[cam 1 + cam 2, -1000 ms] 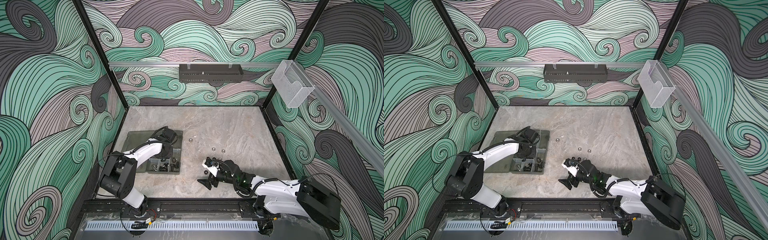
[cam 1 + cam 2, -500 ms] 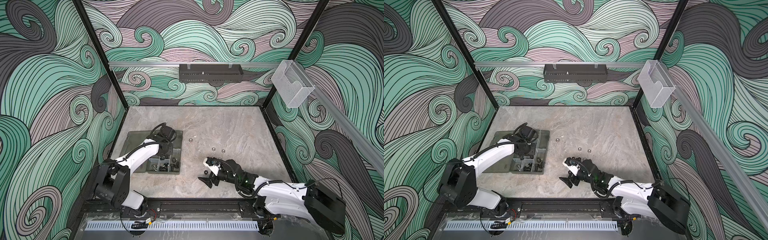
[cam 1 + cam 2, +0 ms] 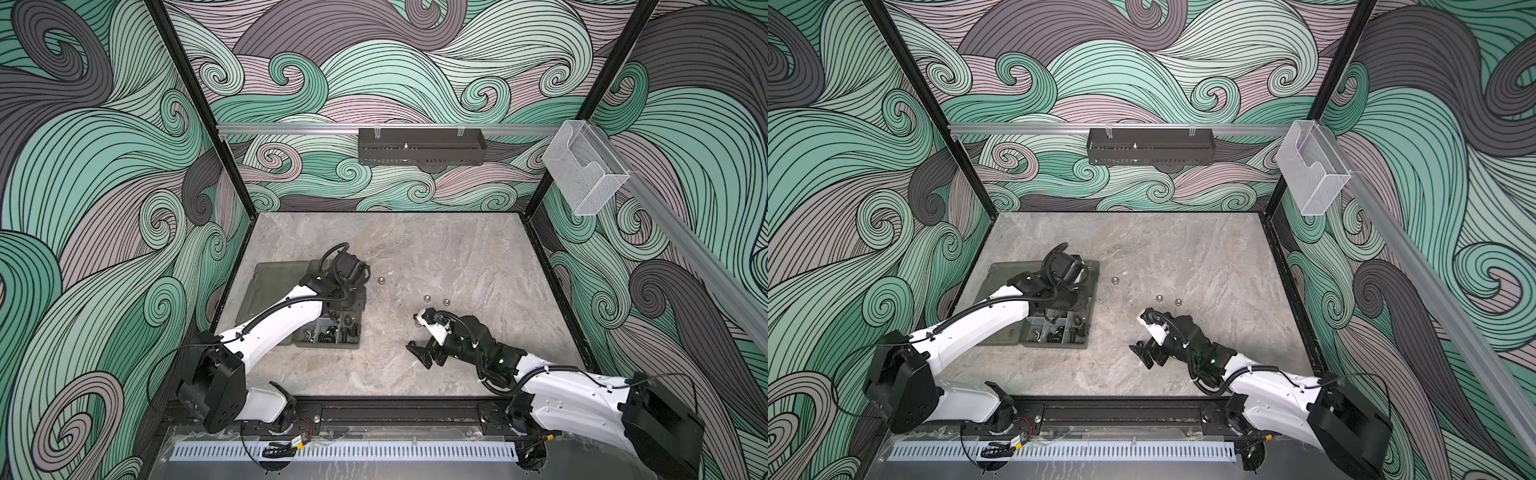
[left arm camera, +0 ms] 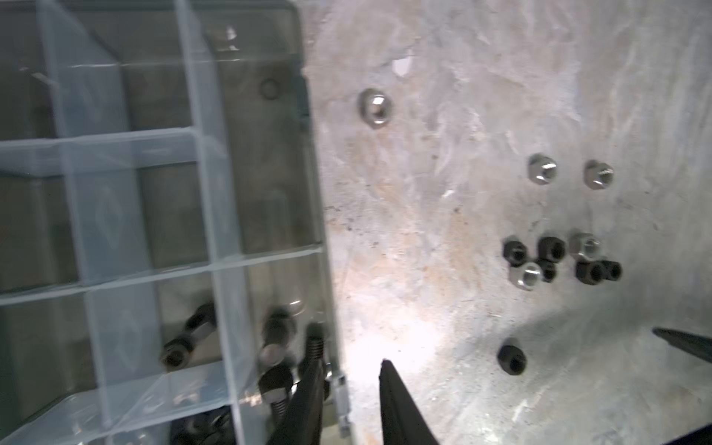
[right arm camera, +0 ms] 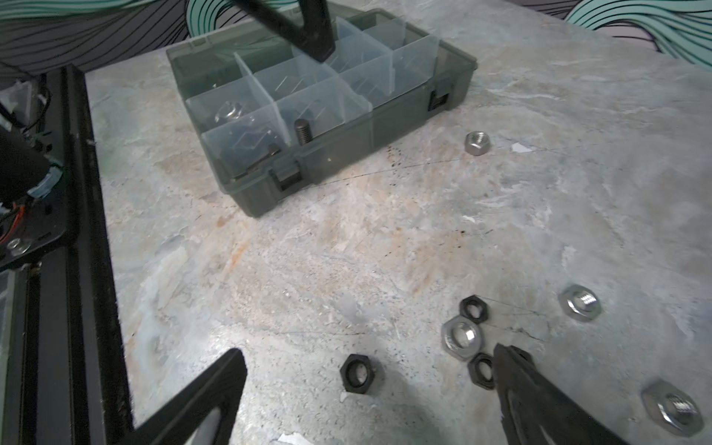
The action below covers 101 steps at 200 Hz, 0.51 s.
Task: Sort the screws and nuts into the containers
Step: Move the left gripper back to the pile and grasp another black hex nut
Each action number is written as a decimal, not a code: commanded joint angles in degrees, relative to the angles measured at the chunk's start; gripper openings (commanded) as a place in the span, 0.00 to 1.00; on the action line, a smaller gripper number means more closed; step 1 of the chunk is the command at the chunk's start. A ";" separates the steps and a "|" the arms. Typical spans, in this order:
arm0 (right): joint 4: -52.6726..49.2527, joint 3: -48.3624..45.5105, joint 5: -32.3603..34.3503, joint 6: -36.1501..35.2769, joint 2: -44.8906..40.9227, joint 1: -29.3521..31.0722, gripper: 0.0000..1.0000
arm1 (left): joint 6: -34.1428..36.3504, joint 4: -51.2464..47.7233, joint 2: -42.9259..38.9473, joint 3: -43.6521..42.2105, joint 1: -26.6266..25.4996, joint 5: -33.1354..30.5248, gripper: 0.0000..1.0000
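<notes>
Left fingers [image 4: 395, 408] now over organizer edge [image 4: 322, 246]

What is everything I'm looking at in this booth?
Sorting box: one, grey-green with clear dividers, lid open, left part of the table.
Screws: several, black, inside the box.
Silver nuts: about five, loose on the table right of the box.
Black nuts: about six, loose, mostly clustered with the silver ones.
Wall tray: one, black, back wall.
Holder: one, white mesh, right rail.
Table: one, grey marble.
Left gripper: black, jaws slightly apart, at the box's edge.
Right gripper: black, jaws wide, over the nuts.
</notes>
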 commanded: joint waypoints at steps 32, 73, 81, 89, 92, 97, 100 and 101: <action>-1.11 -2.19 -5.40 9.90 -4.05 -11.59 0.99 | -3.44 4.61 13.07 6.17 -7.07 6.31 0.31; -1.26 0.70 -10.25 12.23 2.69 -15.19 0.99 | -1.28 3.36 24.68 15.88 -10.03 6.94 0.33; -0.97 0.57 -11.23 11.95 2.70 -15.33 0.99 | -1.91 3.03 26.55 17.49 -10.26 6.55 0.33; -0.48 0.07 -11.81 11.85 1.97 -15.34 0.99 | -2.54 3.49 27.85 18.63 -10.56 6.71 0.34; -0.45 -0.13 -11.79 11.85 1.53 -15.32 0.99 | -2.72 3.83 28.27 18.94 -10.65 6.76 0.34; -0.57 -0.33 -11.76 11.78 0.77 -15.43 0.99 | -3.01 4.30 28.98 19.38 -10.67 6.93 0.34; -0.75 -0.56 -11.69 11.84 0.20 -15.39 0.99 | -3.29 4.49 29.51 19.70 -10.70 7.01 0.34; -0.82 -0.58 -11.74 11.80 -0.05 -15.43 0.99 | -3.31 4.52 29.63 19.85 -10.74 7.06 0.34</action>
